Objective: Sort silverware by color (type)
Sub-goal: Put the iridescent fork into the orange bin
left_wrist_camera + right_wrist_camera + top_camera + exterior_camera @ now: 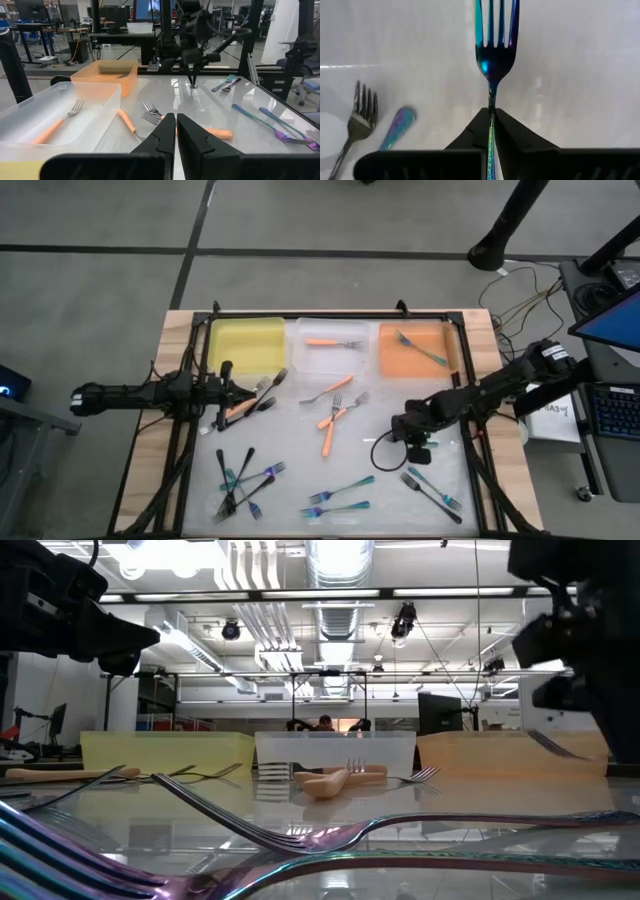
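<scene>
— Silverware [335, 421]: where does it lie?
— Forks are scattered over the pale worktop [300, 455] in the middle and lower part of the high view. One orange-handled fork [335, 342] is in the clear bin [310, 358] at upper centre, and a teal fork [424, 348] lies in the orange bin [392, 360] to its right. The yellow bin [245, 345] sits at upper left.
— And the right gripper [418, 448]?
— Right of centre, its fingers [512, 132] are clamped on the thin handle of an iridescent teal fork [494, 47].
— The left gripper [224, 412]?
— Left of centre, beside orange-handled forks, fingers [160, 137] pressed together with nothing between them.
</scene>
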### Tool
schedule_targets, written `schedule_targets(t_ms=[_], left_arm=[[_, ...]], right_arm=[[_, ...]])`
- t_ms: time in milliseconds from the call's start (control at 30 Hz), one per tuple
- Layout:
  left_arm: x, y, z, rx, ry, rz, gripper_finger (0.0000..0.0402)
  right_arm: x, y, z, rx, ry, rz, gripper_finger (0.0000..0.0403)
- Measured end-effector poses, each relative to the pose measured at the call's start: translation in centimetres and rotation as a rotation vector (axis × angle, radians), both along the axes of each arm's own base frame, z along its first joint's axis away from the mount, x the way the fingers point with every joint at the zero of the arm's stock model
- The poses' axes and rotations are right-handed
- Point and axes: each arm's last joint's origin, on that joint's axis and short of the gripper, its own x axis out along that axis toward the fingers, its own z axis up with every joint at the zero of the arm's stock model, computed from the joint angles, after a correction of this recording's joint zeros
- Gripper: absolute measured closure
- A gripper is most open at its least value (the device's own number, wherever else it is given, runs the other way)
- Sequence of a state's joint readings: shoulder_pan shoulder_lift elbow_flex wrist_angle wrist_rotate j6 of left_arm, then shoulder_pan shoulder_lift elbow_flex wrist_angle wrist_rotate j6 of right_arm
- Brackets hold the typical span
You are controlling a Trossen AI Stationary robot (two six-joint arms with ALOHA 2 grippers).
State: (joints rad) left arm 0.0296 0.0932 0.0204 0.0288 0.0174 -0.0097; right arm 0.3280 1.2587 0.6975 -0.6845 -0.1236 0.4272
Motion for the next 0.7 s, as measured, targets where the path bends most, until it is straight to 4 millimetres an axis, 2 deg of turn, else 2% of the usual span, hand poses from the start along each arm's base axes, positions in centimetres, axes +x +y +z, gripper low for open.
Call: schedule_targets(t_ms=[167,333,500,700], left_arm=[[0.0,0.0,0.0,0.0,0.0,0.0,0.0402],[0.0,0.0,0.0,0.0,0.0,0.0,0.0402],[0.0,0.0,0.0,0.0,0.0,0.0,0.0402],[0.0,0.0,0.0,0.0,0.0,0.0,0.0402]], right_arm=[[1.1,-0.8,2.4,-0.142,-0.048,0.037,0.0394],[1.4,-3.5,4.4,-0.293,0.019,0.053,0.0394],[1.5,-8.0,5.8,-0.382,0.085,0.014,0.0394],[0.6,-15.1,6.8,-0.403,0.118,-0.095,0.0394]])
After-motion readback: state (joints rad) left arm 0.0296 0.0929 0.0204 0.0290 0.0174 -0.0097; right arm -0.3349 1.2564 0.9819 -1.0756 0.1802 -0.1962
